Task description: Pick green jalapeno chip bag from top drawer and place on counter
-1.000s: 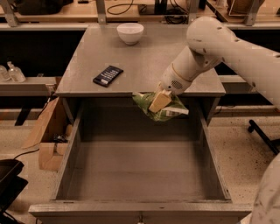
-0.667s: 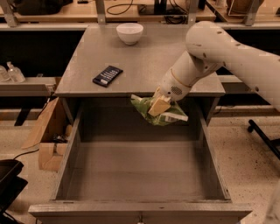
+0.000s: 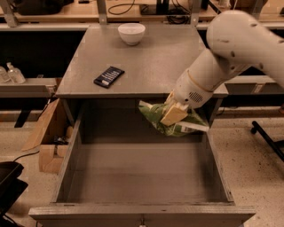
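Note:
The green jalapeno chip bag (image 3: 156,116) is wrinkly and light green, held in the air above the back right of the open top drawer (image 3: 142,170), just below the front edge of the counter (image 3: 151,62). My gripper (image 3: 173,113) is shut on the bag, its tan fingers (image 3: 174,115) pressed into the bag's middle. The white arm reaches in from the upper right. The drawer floor is bare.
A white bowl (image 3: 131,33) stands at the back of the counter. A flat black packet (image 3: 108,76) lies on its left part. Cardboard pieces (image 3: 46,133) lean left of the cabinet. Wooden benches with cables (image 3: 146,9) run behind. A chair base (image 3: 268,137) is at right.
My gripper has carried the bag slightly up and to the right, out of the drawer toward the counter's front edge. The hold on the bag is unchanged.

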Action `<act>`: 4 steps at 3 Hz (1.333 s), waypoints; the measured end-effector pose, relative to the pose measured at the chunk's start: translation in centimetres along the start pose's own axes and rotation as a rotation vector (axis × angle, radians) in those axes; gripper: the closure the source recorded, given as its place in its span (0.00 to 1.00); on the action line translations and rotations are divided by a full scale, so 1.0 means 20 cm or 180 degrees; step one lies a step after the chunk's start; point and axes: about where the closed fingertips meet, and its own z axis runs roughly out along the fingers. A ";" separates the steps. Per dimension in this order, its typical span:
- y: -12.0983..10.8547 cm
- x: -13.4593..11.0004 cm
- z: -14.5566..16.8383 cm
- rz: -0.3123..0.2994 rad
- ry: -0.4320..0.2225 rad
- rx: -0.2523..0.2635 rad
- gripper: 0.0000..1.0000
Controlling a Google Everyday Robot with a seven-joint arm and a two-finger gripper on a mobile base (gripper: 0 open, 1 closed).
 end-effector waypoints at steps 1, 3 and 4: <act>-0.09 -0.03 -0.23 -0.0092 0.0081 0.0073 1.00; -0.59 -0.15 -0.36 0.0023 0.0128 0.0312 1.00; -0.85 -0.27 -0.38 0.0116 0.0077 0.0589 1.00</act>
